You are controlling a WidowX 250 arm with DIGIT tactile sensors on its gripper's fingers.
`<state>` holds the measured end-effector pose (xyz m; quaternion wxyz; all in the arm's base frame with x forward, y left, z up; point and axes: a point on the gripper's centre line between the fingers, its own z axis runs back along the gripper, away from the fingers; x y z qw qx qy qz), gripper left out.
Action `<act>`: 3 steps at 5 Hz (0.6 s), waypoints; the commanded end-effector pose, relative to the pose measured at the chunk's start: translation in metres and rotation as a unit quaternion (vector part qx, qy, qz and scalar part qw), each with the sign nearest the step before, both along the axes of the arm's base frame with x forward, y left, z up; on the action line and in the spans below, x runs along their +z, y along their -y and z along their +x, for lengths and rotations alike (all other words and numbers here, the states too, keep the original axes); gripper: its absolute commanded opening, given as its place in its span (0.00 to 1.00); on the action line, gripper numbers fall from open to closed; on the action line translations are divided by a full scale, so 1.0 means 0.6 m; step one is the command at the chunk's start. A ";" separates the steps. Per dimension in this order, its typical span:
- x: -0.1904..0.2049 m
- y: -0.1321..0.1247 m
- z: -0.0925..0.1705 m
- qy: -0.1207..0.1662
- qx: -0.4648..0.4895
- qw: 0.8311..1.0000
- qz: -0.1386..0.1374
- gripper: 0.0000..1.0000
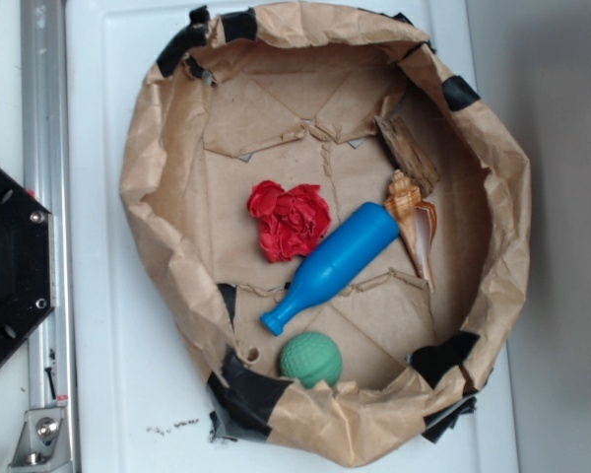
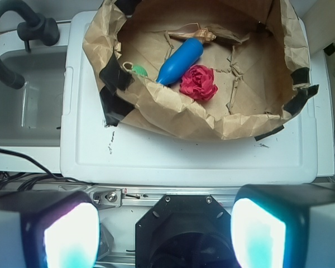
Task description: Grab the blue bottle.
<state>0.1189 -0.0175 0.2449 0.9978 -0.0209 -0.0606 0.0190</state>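
Five items are lying in the paper bowl (image 1: 492,246): bottle (image 1: 340,261) at centre, between rose (image 1: 290,221) and shell (image 1: 414,222), ball (image 1: 310,359) near its mouth. I'm starting the approach, holding the end effector (image 2: 164,231) wide and empty, well short; next I'm reaching over the rim.

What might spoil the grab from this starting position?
The blue bottle lies tilted between the red crumpled flower and the seashell; the open gripper may catch either one. The paper wall stands high, so a low approach may snag it. The smooth rounded body may roll away.
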 end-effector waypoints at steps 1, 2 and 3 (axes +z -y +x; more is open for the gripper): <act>0.000 0.000 0.000 0.000 0.000 1.000 0.000 1.00; -0.030 -0.028 0.069 0.057 0.057 0.996 -0.025 1.00; -0.068 -0.053 0.132 0.067 0.115 0.990 -0.035 1.00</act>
